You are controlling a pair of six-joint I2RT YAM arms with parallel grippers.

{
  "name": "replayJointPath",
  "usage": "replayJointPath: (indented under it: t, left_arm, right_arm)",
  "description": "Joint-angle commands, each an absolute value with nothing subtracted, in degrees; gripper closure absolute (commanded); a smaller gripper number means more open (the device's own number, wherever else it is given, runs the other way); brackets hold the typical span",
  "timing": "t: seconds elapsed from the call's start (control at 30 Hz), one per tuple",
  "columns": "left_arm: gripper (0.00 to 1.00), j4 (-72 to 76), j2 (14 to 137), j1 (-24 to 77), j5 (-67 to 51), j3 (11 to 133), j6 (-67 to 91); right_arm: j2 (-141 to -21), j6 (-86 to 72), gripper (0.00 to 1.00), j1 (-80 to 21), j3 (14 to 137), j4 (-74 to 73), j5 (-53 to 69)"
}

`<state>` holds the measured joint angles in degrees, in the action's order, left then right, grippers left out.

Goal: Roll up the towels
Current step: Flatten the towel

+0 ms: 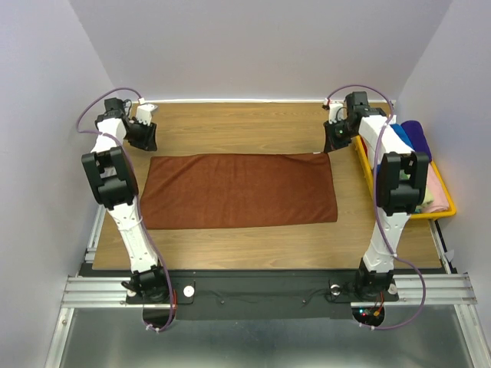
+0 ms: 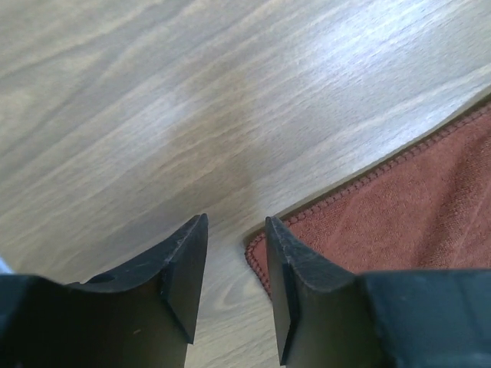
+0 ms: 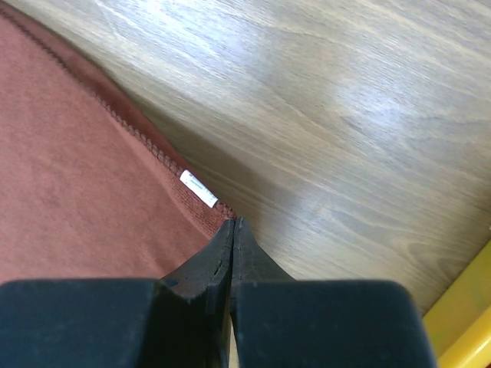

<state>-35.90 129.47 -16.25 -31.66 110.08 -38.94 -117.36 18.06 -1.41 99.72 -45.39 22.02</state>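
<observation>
The rust-brown towel lies spread flat across the middle of the wooden table; the cream patterned towel is out of view. My left gripper hovers at the towel's far left corner. In the left wrist view that gripper stands open, with the stitched corner of the towel just beside its right finger and nothing gripped. My right gripper is at the far right corner. In the right wrist view it is shut, its tips meeting the towel at the corner by a small white label, where the edge is slightly raised.
A yellow bin stands along the table's right edge, holding rolled towels in blue and purple and pink. Its yellow rim shows close to the right gripper. Pale grey walls enclose the table on three sides.
</observation>
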Motion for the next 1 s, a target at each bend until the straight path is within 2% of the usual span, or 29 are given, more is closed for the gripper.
replayJointPath:
  t: [0.0, 0.4, 0.97]
  left_arm:
    - [0.54, -38.1, 129.4, -16.8, -31.2, 112.5, -40.1]
    - [0.5, -37.7, 129.1, -16.9, -29.5, 107.8, -41.3]
    - [0.51, -41.4, 129.7, -17.0, -31.2, 107.0, -43.0]
  right_arm:
    - [-115.1, 19.2, 0.99, -0.7, 101.4, -44.1, 21.0]
    - [-116.4, 19.0, 1.0, -0.6, 101.7, -44.2, 21.6]
    - [-117.9, 18.9, 0.99, -0.7, 102.0, -44.2, 21.6]
